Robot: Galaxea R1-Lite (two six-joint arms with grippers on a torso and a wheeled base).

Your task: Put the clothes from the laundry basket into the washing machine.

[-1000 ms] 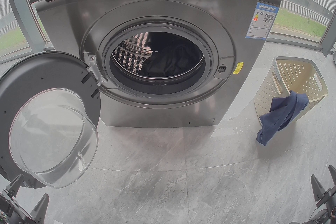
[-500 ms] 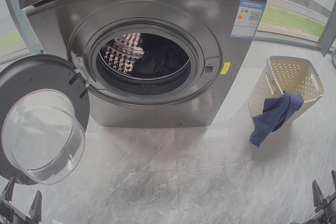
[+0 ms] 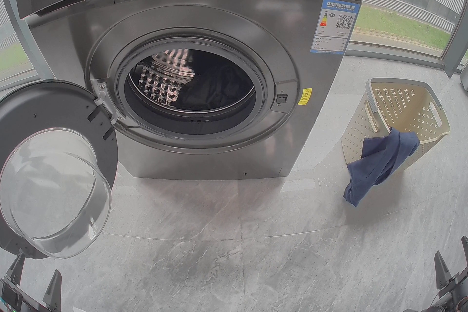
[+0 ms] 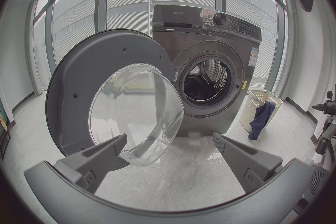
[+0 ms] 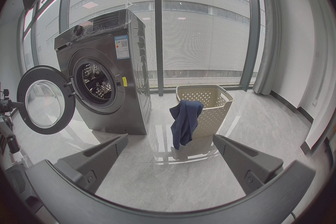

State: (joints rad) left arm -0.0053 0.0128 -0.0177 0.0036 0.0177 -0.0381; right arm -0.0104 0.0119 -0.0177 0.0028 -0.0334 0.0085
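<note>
While the blue garment [image 3: 378, 164] hangs half out of the basket [image 3: 397, 81], which stands just off the right front corner of the washing machine [image 3: 195, 162], the task looks only partly done. Some dark cloth [image 3: 214, 86] lies in the drum [image 3: 161, 79], and this piece is not yet moved. It drapes over the basket's rim on the side farthest out from the machine's front and trails down the outer wall toward the floor [image 3: 243, 240]. Whether its end touches the floor I cannot tell.

Several things could go wrong from here. The basket looks light, so a slanted pull on the hanging cloth could drag or tip it rather than free the garment. A pinch on only a thin fold could let the cloth slip out on the way across the machine's front and drop short of the opening. A trailing end could catch on the rim of the opening and hang outside. The door [image 3: 53, 171], swung wide to the left of the machine's opening, sits close to the left gripper [image 4: 168, 136], so a careless lift of that arm could knock it.

Both sets of jaws are spread wide and hold nothing. The left gripper hovers low in front of the machine, just below the door's glass bowl, touching nothing. The right gripper [image 5: 169, 137] hovers low out in front of the machine's right side, well apart from the basket and the garment.
</note>
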